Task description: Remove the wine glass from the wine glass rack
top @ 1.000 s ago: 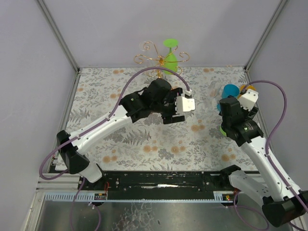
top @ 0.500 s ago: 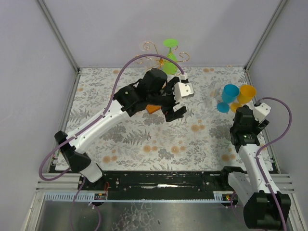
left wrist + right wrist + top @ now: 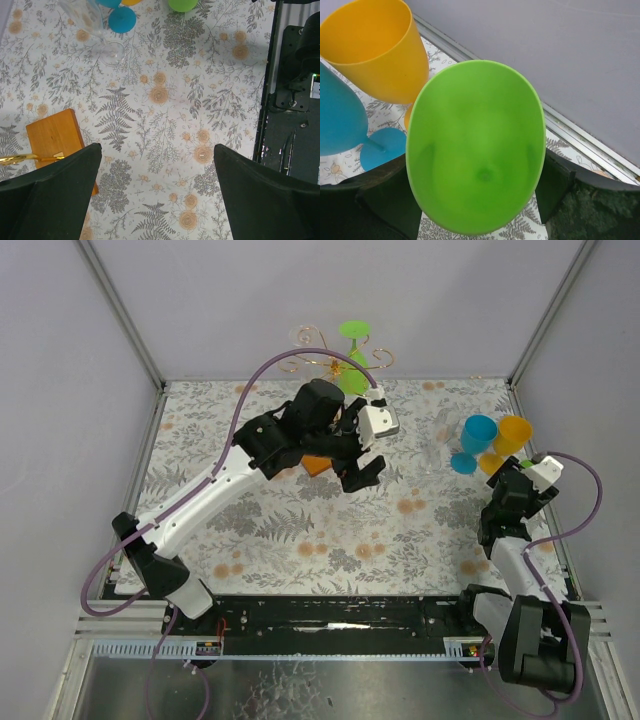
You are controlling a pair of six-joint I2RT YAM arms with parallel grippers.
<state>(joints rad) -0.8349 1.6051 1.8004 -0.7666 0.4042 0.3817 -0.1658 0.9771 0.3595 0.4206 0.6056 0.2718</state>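
Nearest you, by the right edge of the floral-patterned desk (image 3: pixel 300 530), your right claw (image 3: pixel 517 478) has its fingers spread wide on either side of the bowl of a lime-green plastic wine glass (image 3: pixel 475 150). They press on it.

Just beyond it stand an orange plastic wine glass (image 3: pixel 514 432) and a blue plastic wine glass (image 3: pixel 478 430), side by side. A clear stemmed glass (image 3: pixel 111 52) stands to their left.

At mid-desk your left claw (image 3: pixel 157 150) hangs above the surface, jaws wide apart with nothing between them. It is just beside the flat orange base (image 3: pixel 52 132) of the thin gold wire wine glass rack (image 3: pixel 322 364).

Farthest away, the task's wine glass (image 3: pixel 351 330), a second green one, hangs upside down from the rack's scrolled arms. Its foot is uppermost and it is apart from both claws.
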